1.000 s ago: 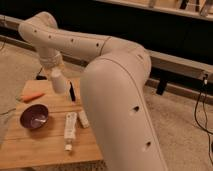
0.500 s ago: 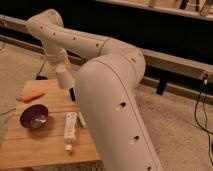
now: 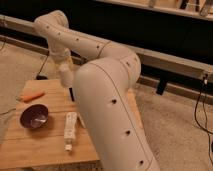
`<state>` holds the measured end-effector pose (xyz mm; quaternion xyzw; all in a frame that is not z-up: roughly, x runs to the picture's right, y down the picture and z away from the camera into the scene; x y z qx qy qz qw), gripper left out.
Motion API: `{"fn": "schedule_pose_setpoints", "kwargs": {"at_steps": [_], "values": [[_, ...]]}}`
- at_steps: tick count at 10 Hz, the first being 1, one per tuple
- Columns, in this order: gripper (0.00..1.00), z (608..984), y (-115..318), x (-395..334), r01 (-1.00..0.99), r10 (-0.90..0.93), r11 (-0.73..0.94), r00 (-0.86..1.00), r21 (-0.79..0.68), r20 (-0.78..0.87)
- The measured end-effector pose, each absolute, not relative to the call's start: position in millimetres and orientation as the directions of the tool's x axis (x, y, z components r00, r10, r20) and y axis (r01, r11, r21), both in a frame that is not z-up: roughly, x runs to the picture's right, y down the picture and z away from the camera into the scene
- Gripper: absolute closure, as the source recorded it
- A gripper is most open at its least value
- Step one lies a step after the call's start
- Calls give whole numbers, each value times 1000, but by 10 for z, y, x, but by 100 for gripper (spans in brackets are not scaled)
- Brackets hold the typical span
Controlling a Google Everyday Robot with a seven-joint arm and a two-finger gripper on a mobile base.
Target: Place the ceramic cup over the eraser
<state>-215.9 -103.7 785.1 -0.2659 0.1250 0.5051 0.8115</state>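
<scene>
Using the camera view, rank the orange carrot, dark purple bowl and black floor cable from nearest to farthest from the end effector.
The end effector hangs over the wooden table's back edge.
1. Orange carrot, back left.
2. Dark purple bowl, front left.
3. Black floor cable, far right.

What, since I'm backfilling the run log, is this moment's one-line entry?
claw: shut, apparently on ceramic cup, above far side of table | purple bowl, carrot, white tube: on table
</scene>
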Motion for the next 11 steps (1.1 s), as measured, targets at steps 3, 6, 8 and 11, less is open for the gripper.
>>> {"fn": "schedule_pose_setpoints", "kwargs": {"at_steps": [3, 6, 8, 11], "values": [[100, 7941, -1028, -2138, -886, 743, 351, 461, -304, -485], [100, 7947, -981, -2102, -884, 725, 364, 467, -294, -506], [100, 7969, -909, -2130, -879, 713, 367, 475, -304, -515], [100, 8028, -855, -2252, -869, 711, 365, 492, -334, -502]]}}
